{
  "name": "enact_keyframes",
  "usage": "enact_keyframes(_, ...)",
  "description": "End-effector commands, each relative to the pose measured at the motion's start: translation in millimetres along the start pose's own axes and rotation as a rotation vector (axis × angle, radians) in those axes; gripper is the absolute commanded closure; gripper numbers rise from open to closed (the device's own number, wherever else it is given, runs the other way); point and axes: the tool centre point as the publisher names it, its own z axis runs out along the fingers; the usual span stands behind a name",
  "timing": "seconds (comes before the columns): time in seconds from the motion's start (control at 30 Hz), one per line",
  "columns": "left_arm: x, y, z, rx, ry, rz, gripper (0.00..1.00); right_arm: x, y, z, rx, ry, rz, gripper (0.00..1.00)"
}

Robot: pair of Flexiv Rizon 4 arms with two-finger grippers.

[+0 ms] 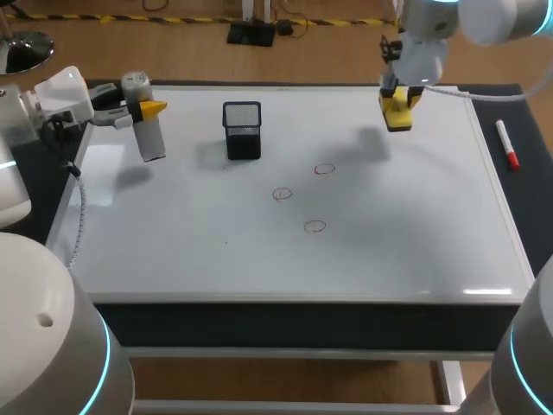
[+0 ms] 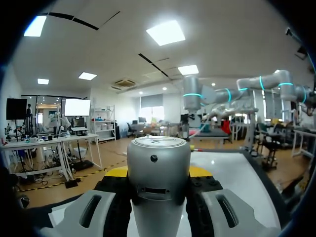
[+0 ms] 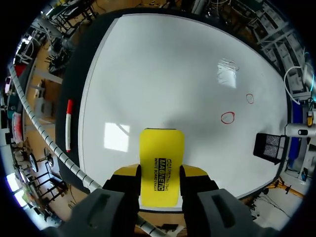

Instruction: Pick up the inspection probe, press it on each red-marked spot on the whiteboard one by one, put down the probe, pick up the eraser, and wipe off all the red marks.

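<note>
While the inspection probe hangs at the upper left of the head view, our left gripper is clamped on it from both sides. The probe tilts a little above the far left corner of the whiteboard, and its shadow falls on the board just below. In the left wrist view its silver barrel fills the space between the two fingers, with yellow tips showing behind it on either side.

Three red marks, all small drawn circles, sit near the middle of the board. They are well apart from the probe and none is wiped.

At the upper right our right gripper is closed on the yellow eraser, held off the surface above the far edge of the board. The eraser sticks out ahead of the fingers.

A black mesh cup stands on the board between the two grippers, nearer the probe. A red marker lies on the dark table just beyond the board's right edge.
</note>
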Motion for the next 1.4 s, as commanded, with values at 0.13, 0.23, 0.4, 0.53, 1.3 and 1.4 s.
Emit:
enact_keyframes(0.13,-0.5,0.5,0,0.005,0.002,0.003,1.0,29,19,-8,0.014,-0.001,0.068,1.0)
enact_keyframes(0.23,-0.5,0.5,0,0.005,0.002,0.003,1.0,38,24,-7,0.013,-0.004,0.091,1.0)
enact_keyframes(0.4,-0.5,0.5,0,0.005,0.002,0.003,1.0,50,33,-9,0.006,-0.021,0.131,1.0)
enact_keyframes(0.53,-0.5,0.5,0,0.005,0.002,0.003,1.0,50,33,-9,0.006,-0.021,0.131,1.0)
enact_keyframes(1.3,20.2,3.0,16,0.015,-0.007,-0.019,1.0,50,33,-9,0.006,-0.021,0.131,1.0)
enact_keyframes(1.4,38.8,2.9,30,0.017,0.003,-0.028,1.0,50,33,-9,0.006,-0.021,0.131,1.0)
